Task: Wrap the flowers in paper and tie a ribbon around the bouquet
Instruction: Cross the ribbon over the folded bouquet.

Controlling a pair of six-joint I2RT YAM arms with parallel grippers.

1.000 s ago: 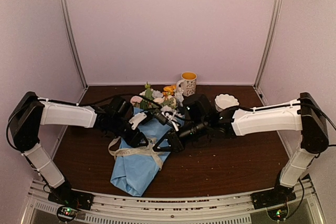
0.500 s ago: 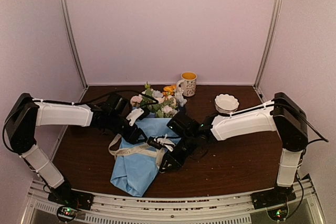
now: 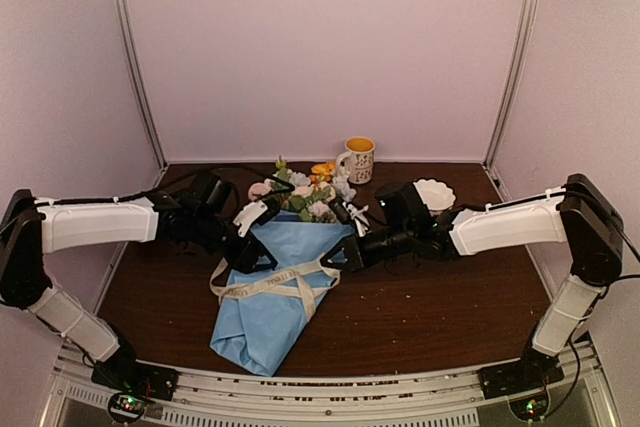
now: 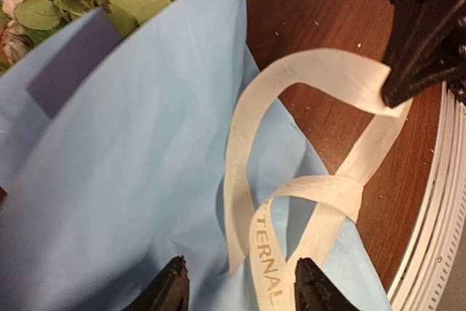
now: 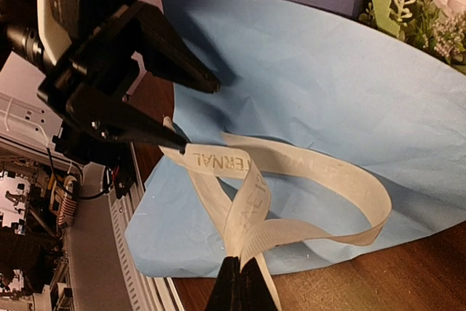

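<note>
soft, light and limp, likely to slide unless pinched flat across its width, so best taken close to the crossing: cream fabric ribbon with dark lettering [image 5: 291,169]. clamped where two strands meet in the closed right pincer [image 5: 239,271]. lying loose, ungripped, between the spread fingers of the left pincer [image 4: 240,285]. beneath both, thin light blue paper cone [image 4: 145,165], easily creased, with pastel flowers [image 4: 44,5] ahead of the left pincer. against half a second ago: right pincer swung back from the near side, loop drawn wider.
</note>
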